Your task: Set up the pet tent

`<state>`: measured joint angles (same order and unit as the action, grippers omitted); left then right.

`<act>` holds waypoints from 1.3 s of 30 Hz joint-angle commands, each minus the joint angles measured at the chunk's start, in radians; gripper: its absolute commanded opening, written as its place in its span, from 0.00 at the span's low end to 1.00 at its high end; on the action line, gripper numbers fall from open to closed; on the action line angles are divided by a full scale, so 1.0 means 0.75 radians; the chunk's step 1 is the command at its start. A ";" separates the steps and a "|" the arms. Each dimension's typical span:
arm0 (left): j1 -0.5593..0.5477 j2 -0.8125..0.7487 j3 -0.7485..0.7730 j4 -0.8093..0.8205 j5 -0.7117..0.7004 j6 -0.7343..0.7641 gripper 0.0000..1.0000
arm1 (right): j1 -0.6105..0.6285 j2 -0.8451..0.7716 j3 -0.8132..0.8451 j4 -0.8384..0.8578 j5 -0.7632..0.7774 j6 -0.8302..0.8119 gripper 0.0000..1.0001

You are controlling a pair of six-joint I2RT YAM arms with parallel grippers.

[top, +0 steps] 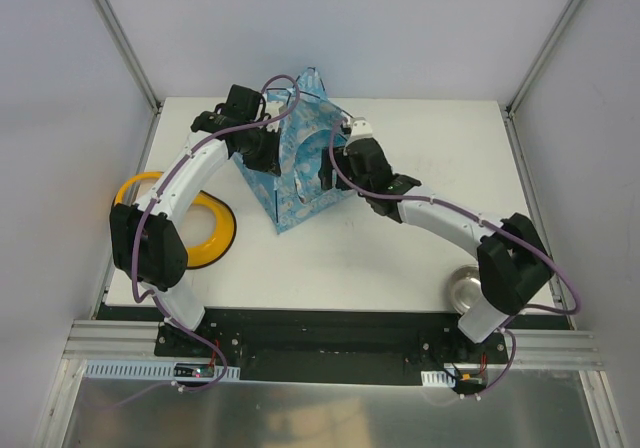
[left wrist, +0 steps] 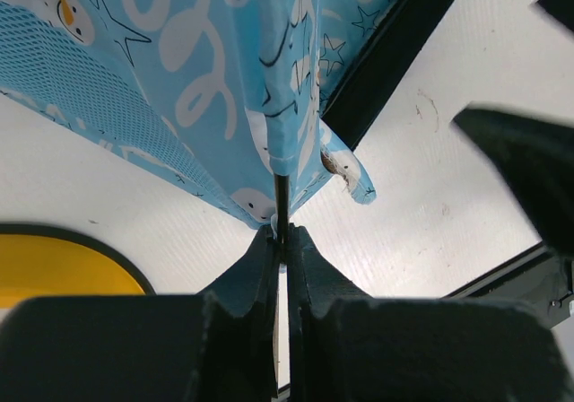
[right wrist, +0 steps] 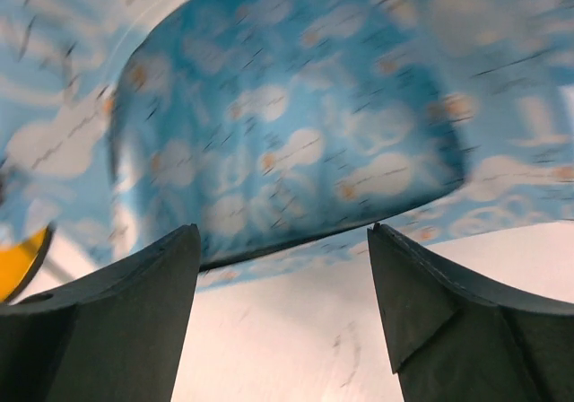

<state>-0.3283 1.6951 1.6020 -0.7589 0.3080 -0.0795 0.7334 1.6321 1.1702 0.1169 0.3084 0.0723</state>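
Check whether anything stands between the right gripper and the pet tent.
Nothing visible does. The right gripper is open and faces the pet tent; its fingers are right at the tent's fabric. The left gripper, on the tent's other side, is shut on its thin black pole, out of the way.

The light blue printed fabric pet tent [top: 300, 158] stands far-centre on the white table [top: 380, 258], between my left gripper [left wrist: 282, 240] and right gripper [right wrist: 282, 231]. The yellow plastic double bowl [top: 218, 236] lies to its left, the round metal bowl [top: 463, 288] near right.
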 commanded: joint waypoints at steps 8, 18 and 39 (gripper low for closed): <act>-0.006 -0.025 0.048 -0.033 -0.020 -0.031 0.00 | 0.024 0.176 0.119 0.071 -0.728 0.173 0.70; -0.006 -0.035 0.052 -0.037 -0.016 -0.021 0.00 | 0.028 0.250 0.168 0.104 -0.634 0.284 0.08; -0.004 -0.055 0.093 -0.041 0.217 -0.011 0.00 | 0.024 0.530 0.356 0.110 -0.681 0.401 0.00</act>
<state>-0.3275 1.6951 1.6337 -0.7685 0.4164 -0.0841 0.7525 2.0285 1.3926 0.1535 -0.1535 0.3580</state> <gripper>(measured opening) 0.038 0.076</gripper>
